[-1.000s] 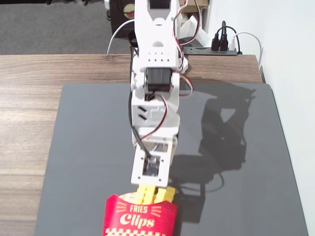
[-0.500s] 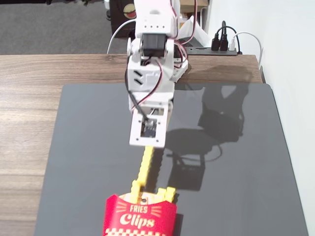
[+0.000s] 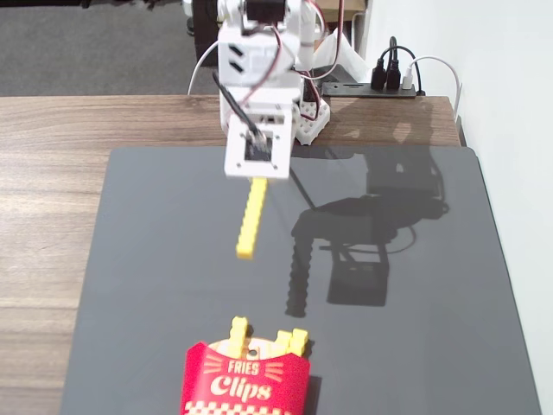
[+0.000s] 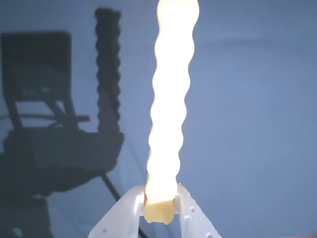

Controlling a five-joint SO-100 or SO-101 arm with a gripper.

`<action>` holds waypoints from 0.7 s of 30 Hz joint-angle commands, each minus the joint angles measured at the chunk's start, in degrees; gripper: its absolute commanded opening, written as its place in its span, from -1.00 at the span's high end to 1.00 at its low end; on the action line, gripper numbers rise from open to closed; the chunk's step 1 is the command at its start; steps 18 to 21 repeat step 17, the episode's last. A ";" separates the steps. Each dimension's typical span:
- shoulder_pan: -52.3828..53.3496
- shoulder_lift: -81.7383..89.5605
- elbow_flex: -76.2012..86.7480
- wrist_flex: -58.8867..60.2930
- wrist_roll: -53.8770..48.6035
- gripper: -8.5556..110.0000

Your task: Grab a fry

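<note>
Your gripper (image 4: 159, 198) at the bottom middle is closed tight on one end of the fry (image 4: 169, 109). It looks light, stiff and bumpy, so hold the flat sides.

"FRIES Clips" in yellow and white lettering on the red carton (image 3: 245, 381).

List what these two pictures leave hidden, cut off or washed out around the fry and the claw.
- Fixed view: claw hidden behind the arm's white housing.
- Wrist view: fry overexposed, its studs lost; top end cut by the edge.
- Fixed view: red carton cut by the bottom edge.
</note>
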 commanded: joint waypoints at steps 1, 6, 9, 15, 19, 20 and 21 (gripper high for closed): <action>-0.26 1.93 -5.80 2.72 -0.26 0.85; -0.26 0.35 -8.53 3.52 -0.26 0.85; -0.97 -0.35 -8.61 3.34 0.26 0.85; -1.14 -0.97 -8.61 2.90 0.26 0.85; -0.79 -1.32 -8.61 2.64 0.00 0.85; -0.79 -1.32 -8.61 2.64 0.00 0.85; -0.79 -1.32 -8.61 2.64 0.00 0.85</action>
